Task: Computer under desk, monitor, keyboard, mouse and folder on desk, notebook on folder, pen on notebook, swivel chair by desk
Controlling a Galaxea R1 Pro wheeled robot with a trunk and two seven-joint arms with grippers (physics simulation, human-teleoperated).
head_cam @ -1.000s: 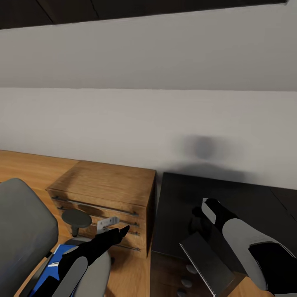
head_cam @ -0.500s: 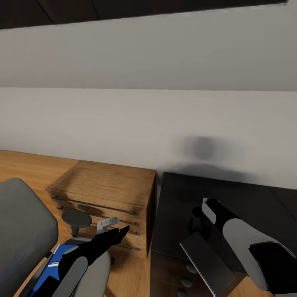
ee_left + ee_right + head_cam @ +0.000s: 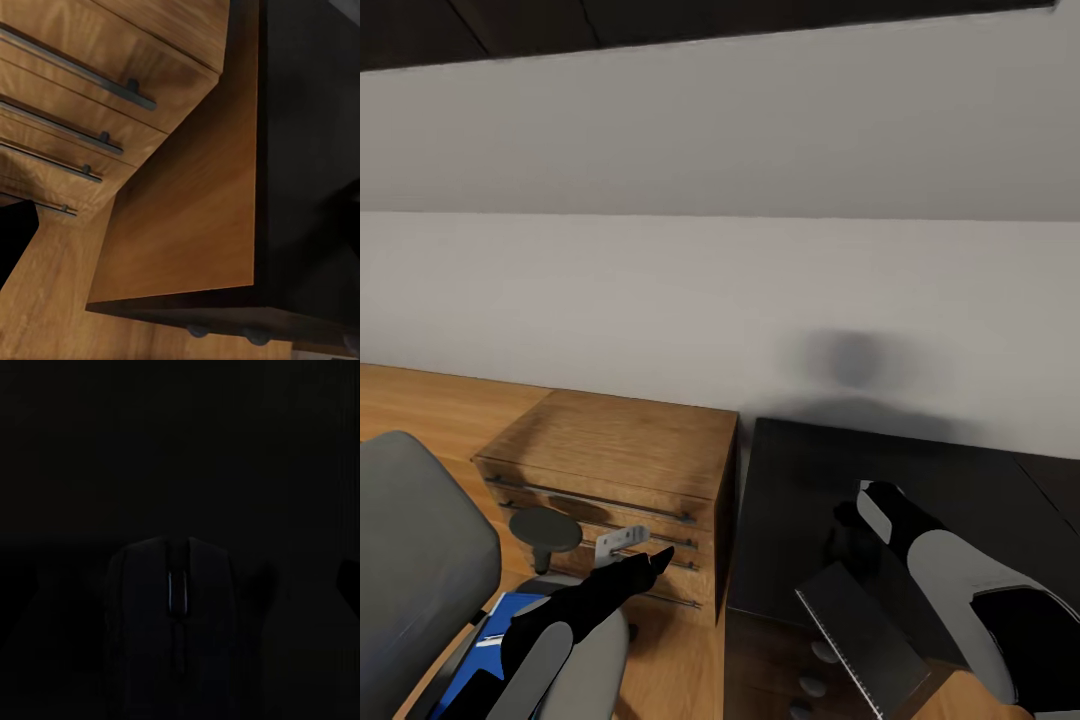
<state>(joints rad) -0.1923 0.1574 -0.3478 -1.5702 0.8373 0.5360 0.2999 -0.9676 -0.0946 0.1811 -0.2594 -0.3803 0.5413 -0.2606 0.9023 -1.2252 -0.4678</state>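
The right gripper (image 3: 850, 520) hangs low over the black top of the desk (image 3: 800, 480), its fingers dark against the dark surface, so the head view does not show how far apart they stand; the right wrist view looks down on the mouse (image 3: 171, 615), a rounded black shell with a pale scroll strip along its middle, lying on the desk top between two dim dark shapes at the frame's edges that may be the fingertips, and whether they touch it I cannot tell; the right forearm, grey with a black wrist, reaches in from the lower right and slants forward and down across the desk; a thin grey slab, the notebook (image 3: 855, 640), lies tilted at the near edge of the desk just beside that forearm; the left gripper (image 3: 652, 562) points forward toward the low light-wood cabinet (image 3: 630, 450) with its long dark drawer rails, its fingers spread wide open with nothing between them; the left arm stretches out over the seat of the grey swivel chair (image 3: 410, 560), where the bright blue folder (image 3: 480, 645) lies flat; the chair's round black armrest (image 3: 546, 530) stands between chair back and cabinet; the cabinet sits just beside the desk's side on the wood plank floor (image 3: 420, 400).
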